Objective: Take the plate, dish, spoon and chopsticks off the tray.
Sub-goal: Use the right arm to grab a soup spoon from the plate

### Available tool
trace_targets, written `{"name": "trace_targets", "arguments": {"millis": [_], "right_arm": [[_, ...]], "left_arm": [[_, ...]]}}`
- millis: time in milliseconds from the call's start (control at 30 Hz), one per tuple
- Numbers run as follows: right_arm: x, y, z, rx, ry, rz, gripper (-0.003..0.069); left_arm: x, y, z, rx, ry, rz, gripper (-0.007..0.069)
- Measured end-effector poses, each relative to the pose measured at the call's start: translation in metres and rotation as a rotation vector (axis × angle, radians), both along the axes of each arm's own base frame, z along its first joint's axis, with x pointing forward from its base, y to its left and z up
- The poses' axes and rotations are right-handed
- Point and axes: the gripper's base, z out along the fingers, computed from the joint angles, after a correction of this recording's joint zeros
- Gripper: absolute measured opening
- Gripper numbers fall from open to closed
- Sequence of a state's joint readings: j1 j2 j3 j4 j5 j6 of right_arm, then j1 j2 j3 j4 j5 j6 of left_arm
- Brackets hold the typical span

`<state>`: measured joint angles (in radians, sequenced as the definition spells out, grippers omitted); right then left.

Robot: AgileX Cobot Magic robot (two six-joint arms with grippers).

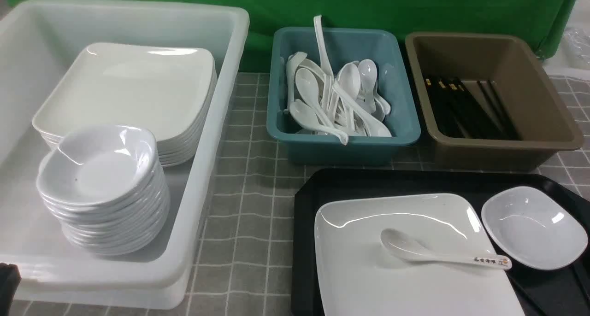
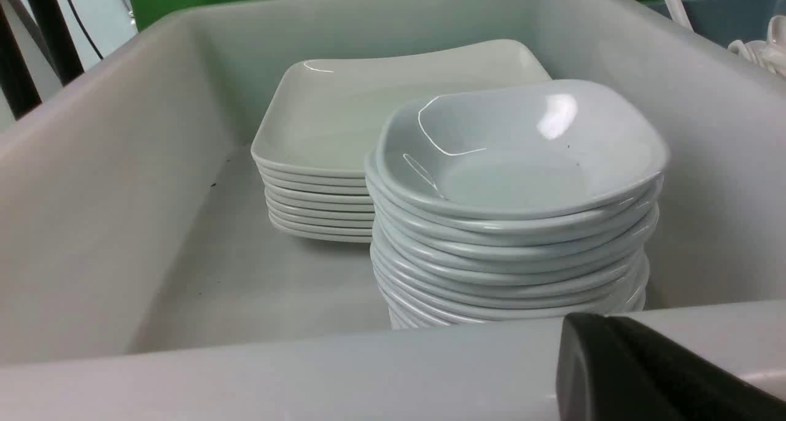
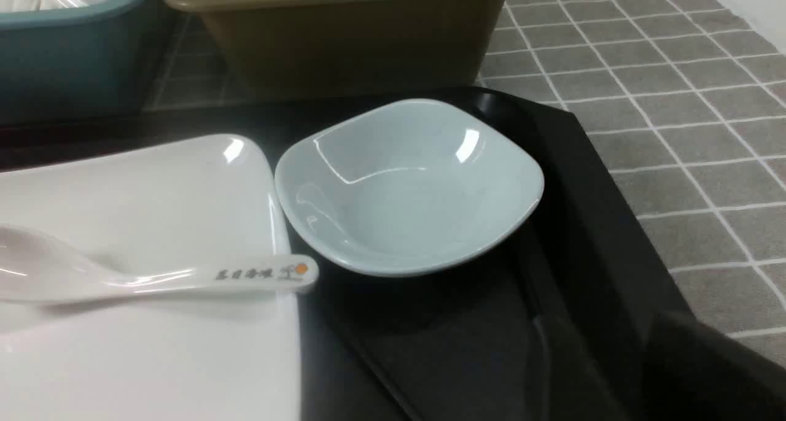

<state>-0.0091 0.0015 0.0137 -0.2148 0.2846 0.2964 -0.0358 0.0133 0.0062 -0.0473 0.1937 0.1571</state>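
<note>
The black tray (image 1: pixel 304 242) lies at the front right. The large white plate (image 1: pixel 368 270) rests on it, with the marked spoon (image 1: pixel 415 250) lying across the plate, its handle pointing right. The small white dish (image 1: pixel 534 226) sits on the tray right of the plate, also in the right wrist view as dish (image 3: pixel 408 188). The thin black chopsticks (image 3: pixel 543 359) lie on the tray near the dish, hard to tell from its surface. Only one black finger (image 2: pixel 614 372) of my left gripper shows, at the white tub's near rim. A dark blurred finger (image 3: pixel 712 372) of my right gripper hangs by the tray's right edge.
A white tub (image 1: pixel 230 39) at the left holds a stack of plates (image 1: pixel 133 90) and a stack of dishes (image 1: pixel 103 168). Behind the tray stand a teal bin (image 1: pixel 401 136) of spoons and a brown bin (image 1: pixel 553 136) of chopsticks. A grey checked cloth covers the table.
</note>
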Motion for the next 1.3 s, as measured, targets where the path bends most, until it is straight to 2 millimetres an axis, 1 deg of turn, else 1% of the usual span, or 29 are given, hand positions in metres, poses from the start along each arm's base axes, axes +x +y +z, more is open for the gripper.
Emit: {"name": "trace_targets", "arguments": {"millis": [800, 900, 967, 1133, 1167, 1233, 1300], "right_arm": [[0.000, 0.000, 0.000, 0.000, 0.000, 0.000, 0.0238], [0.000, 0.000, 0.000, 0.000, 0.000, 0.000, 0.0238], [0.000, 0.000, 0.000, 0.000, 0.000, 0.000, 0.0238], [0.000, 0.000, 0.001, 0.000, -0.014, 0.003, 0.0238], [0.000, 0.000, 0.001, 0.000, -0.014, 0.003, 0.0238], [0.000, 0.000, 0.001, 0.000, -0.015, 0.003, 0.0238], [0.001, 0.001, 0.003, 0.029, -0.037, 0.002, 0.0238]], "left_arm": [[0.000, 0.000, 0.000, 0.004, -0.001, 0.000, 0.0006], [0.000, 0.000, 0.003, 0.002, -0.032, 0.001, 0.0006], [0.001, 0.000, 0.007, -0.039, -0.075, 0.003, 0.0006], [0.000, 0.002, 0.021, -0.494, -0.214, 0.028, 0.0006], [0.000, 0.002, 0.022, -0.510, -0.220, 0.029, 0.0006], [0.000, 0.004, 0.025, -0.596, -0.253, 0.036, 0.0006], [0.000, 0.005, 0.027, -0.630, -0.278, 0.039, 0.0006]]}}
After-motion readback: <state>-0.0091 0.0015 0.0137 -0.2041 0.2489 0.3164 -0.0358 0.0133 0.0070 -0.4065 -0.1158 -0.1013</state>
